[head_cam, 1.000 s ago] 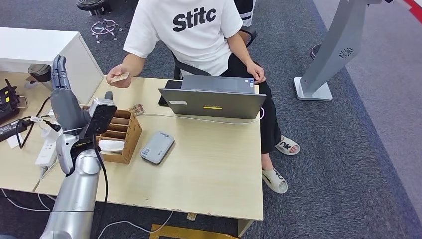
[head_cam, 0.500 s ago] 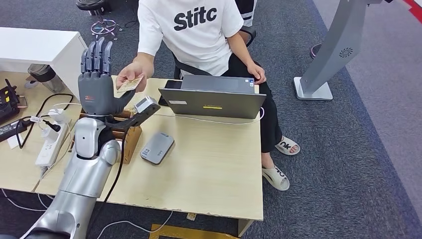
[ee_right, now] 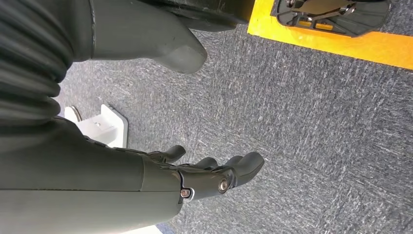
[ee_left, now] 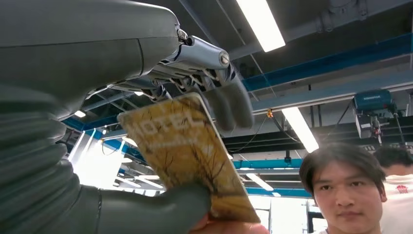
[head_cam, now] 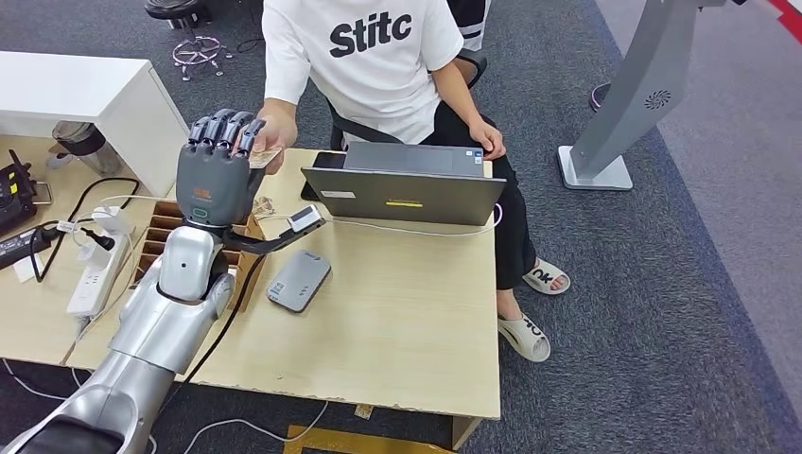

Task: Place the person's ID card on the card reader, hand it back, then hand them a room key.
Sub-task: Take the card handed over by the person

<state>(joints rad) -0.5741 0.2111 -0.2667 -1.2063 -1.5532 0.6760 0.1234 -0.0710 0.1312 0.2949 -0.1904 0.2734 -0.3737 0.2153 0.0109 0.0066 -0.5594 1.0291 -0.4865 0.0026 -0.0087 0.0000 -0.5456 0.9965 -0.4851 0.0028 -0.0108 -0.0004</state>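
Closing thumb and fingers on the gold card (ee_left: 187, 151) that the person's hand (head_cam: 274, 128) holds out above the desk's (head_cam: 407, 303) far edge, the left hand (head_cam: 219, 161) risks dropping it if released early.

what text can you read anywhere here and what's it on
"Stitc": on the person's white shirt.
"HOTEL": faint, on the yellow card between the left hand and the person's hand; the smaller line under it is too blurred to read.
Label on the card reader: too small to read.
White and yellow stickers on the laptop: too small to read.
Print on the sandal: unclear.
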